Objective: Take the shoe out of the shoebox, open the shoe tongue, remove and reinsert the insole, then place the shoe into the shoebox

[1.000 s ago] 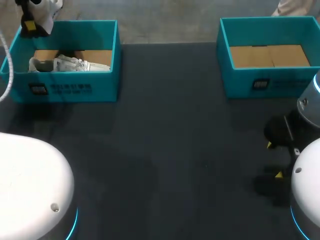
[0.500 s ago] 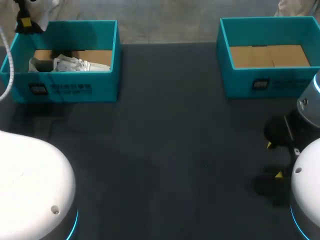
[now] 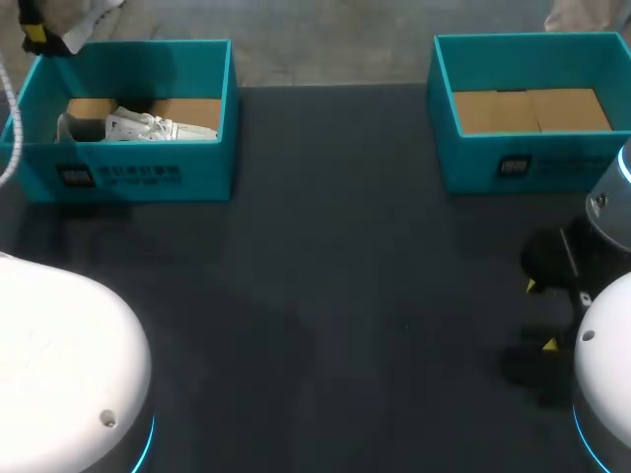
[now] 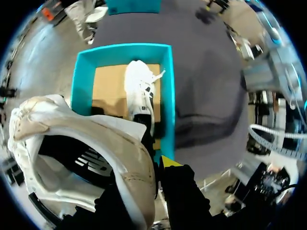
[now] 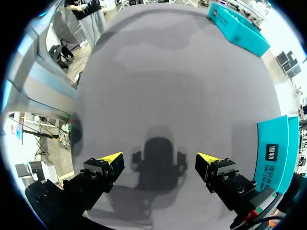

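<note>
While the left gripper (image 4: 151, 167) clamps the rim of a white shoe (image 4: 81, 139) high above the teal shoebox (image 4: 80, 84), a second shoe (image 4: 140, 93) lies inside; the right gripper (image 5: 159, 163) hangs, fingers spread, over the dark table (image 5: 182, 72).

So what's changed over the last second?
The left gripper, shut on the white shoe, has carried it further left, past the far corner of the left shoebox, and it is almost out of the head view. The second shoe in that box, the right gripper and the right shoebox have not moved.
</note>
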Motion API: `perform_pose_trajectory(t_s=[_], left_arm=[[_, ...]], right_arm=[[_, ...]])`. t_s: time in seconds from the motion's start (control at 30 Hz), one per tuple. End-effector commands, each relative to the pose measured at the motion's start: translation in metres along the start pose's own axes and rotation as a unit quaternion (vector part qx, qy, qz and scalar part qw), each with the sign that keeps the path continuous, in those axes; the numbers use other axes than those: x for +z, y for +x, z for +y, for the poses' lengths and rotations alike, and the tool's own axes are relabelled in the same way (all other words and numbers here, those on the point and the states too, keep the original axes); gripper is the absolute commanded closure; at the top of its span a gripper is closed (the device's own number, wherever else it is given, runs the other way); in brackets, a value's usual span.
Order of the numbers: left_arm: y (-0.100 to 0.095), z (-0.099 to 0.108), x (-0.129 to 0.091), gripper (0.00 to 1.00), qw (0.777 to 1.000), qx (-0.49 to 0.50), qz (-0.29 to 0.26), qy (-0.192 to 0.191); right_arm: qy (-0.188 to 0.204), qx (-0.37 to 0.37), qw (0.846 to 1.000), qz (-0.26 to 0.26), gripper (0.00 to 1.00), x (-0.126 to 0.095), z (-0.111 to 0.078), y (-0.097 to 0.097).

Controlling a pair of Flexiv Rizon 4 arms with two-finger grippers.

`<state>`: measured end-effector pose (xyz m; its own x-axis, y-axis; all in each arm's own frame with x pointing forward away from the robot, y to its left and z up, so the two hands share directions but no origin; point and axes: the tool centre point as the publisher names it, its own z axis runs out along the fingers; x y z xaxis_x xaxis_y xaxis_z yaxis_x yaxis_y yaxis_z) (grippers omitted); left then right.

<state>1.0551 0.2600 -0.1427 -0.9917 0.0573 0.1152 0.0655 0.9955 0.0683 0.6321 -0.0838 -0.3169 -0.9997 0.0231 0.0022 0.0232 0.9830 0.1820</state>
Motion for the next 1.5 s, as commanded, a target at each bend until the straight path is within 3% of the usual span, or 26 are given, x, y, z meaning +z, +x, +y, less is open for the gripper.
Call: perform_pose_trajectory(t_s=[0.03, 0.3, 0.43, 0.87, 0.93, 1.0, 1.03, 1.17, 1.5], left_arm=[[0.009, 0.013, -0.002, 1.0, 0.992, 0.123, -0.033, -0.016], [0.008, 0.032, -0.008, 1.0, 0.966, 0.25, -0.062, -0.027], [0.005, 0.035, -0.011, 1.0, 0.949, 0.305, -0.063, -0.06], [0.005, 0.035, -0.011, 1.0, 0.949, 0.305, -0.063, -0.06], [-0.006, 0.042, -0.007, 1.0, 0.945, 0.315, -0.066, -0.055], [-0.017, 0.053, -0.005, 1.0, 0.93, 0.36, -0.069, -0.034], [-0.022, 0.057, -0.004, 1.0, 0.915, 0.393, -0.078, -0.043], [-0.043, 0.073, 0.0, 1.0, 0.9, 0.424, -0.081, -0.068], [-0.059, 0.083, 0.003, 1.0, 0.831, 0.542, -0.1, -0.076]], right_arm=[[0.001, 0.0, 1.0, -0.001, 0.0, 0.0, 0.0, 0.002], [0.001, 0.0, 1.0, -0.001, 0.0, 0.0, 0.0, 0.002], [0.001, 0.0, 1.0, -0.001, 0.0, 0.0, 0.0, 0.002], [0.001, 0.0, 1.0, -0.001, 0.0, 0.0, 0.0, 0.002], [0.001, 0.0, 1.0, -0.001, 0.0, 0.0, 0.0, 0.002], [0.001, 0.0, 1.0, -0.001, 0.0, 0.0, 0.0, 0.002], [0.001, 0.0, 1.0, -0.001, 0.0, 0.0, 0.0, 0.002], [0.001, 0.0, 1.0, -0.001, 0.0, 0.0, 0.0, 0.002], [0.001, 0.0, 1.0, -0.001, 0.0, 0.0, 0.0, 0.002]])
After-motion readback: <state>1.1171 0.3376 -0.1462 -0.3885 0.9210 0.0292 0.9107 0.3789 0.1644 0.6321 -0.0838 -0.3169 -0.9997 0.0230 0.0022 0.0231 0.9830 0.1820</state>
